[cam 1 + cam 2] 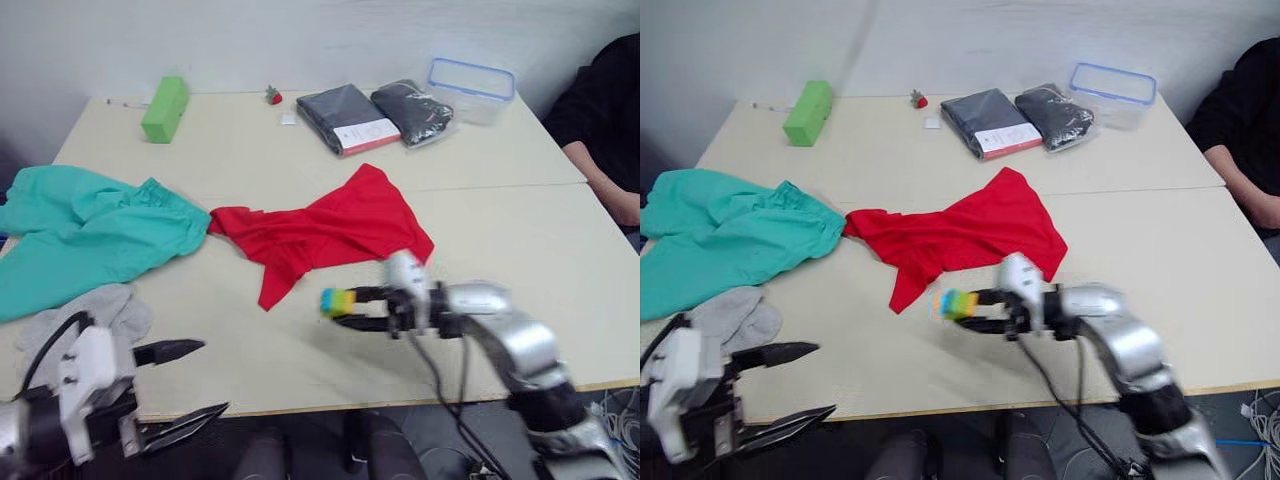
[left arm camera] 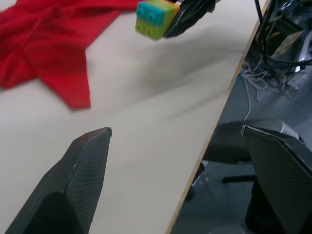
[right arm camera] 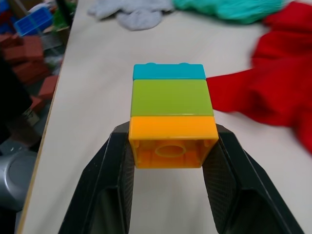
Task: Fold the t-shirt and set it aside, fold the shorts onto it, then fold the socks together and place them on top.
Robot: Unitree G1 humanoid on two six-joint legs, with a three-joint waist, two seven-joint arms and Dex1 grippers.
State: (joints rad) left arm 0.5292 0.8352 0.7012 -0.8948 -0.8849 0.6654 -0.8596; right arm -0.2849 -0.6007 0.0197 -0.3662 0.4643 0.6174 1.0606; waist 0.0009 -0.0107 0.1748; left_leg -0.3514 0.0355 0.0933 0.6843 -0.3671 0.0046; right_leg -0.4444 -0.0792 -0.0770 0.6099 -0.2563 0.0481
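Red cotton, the t-shirt (image 1: 325,232) lies crumpled mid-table, unfolded. We note the teal shorts (image 1: 85,235) at the table's left side, cut off by the frame edge, and the grey socks (image 1: 90,315) just below them, partly hidden behind the left gripper (image 1: 190,382), whose fingers stand wide apart, empty. Our right gripper (image 1: 350,308) clamps a stack of toy bricks (image 3: 170,117) just below the shirt. Packaged garments (image 1: 345,118), a plastic container (image 1: 470,88) and a green block (image 1: 165,108) sit at the far side.

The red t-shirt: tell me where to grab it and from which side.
Grip the t-shirt at its pointed lower tip, which lies flat and apart from the shorts. Come from the near table edge with the open left gripper; the right gripper holds stacked blocks.
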